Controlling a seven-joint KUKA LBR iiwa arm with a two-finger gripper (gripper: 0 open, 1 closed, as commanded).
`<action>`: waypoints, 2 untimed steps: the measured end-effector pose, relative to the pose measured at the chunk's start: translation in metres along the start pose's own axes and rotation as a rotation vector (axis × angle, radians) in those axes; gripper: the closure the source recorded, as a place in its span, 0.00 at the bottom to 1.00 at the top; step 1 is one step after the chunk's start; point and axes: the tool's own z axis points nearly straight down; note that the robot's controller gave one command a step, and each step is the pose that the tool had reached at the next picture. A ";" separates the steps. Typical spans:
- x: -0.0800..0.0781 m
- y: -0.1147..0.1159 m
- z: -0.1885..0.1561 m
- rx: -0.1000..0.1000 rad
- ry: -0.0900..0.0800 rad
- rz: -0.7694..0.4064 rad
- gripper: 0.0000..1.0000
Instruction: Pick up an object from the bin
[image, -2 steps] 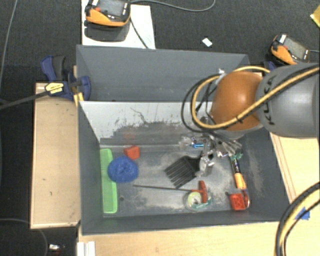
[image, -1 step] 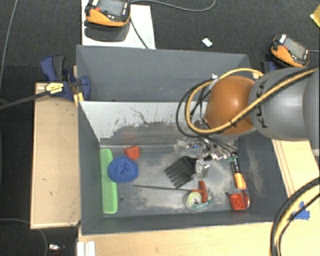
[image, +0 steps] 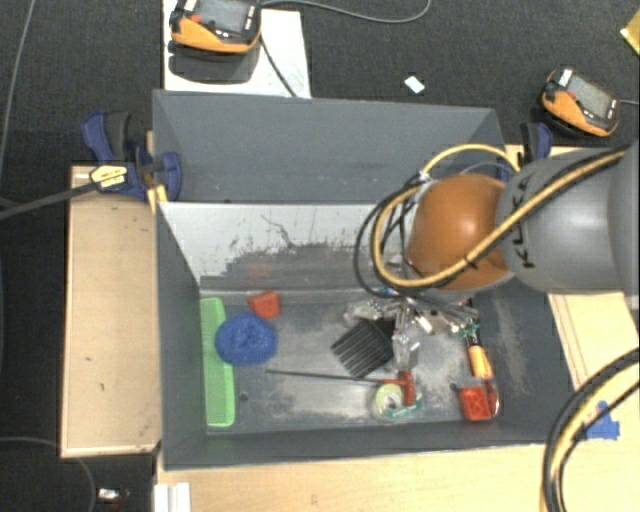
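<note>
Gripper (image: 403, 340) hangs low in the bin's (image: 290, 408) right-middle, just beside a black ribbed block (image: 362, 346); open or closed I cannot tell, nothing looks lifted, so the pick is prob. not done yet.

Black ribbed block (image: 362, 346), right of the bin's middle
It lies flat on the grey bin (image: 300, 405) floor, turned at a slant, its parallel ridges facing up, about midway between the front and back walls
</note>
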 end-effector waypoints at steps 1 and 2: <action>0.000 0.000 0.000 0.000 0.000 0.000 1.00; 0.001 0.001 -0.010 -0.003 0.004 -0.001 1.00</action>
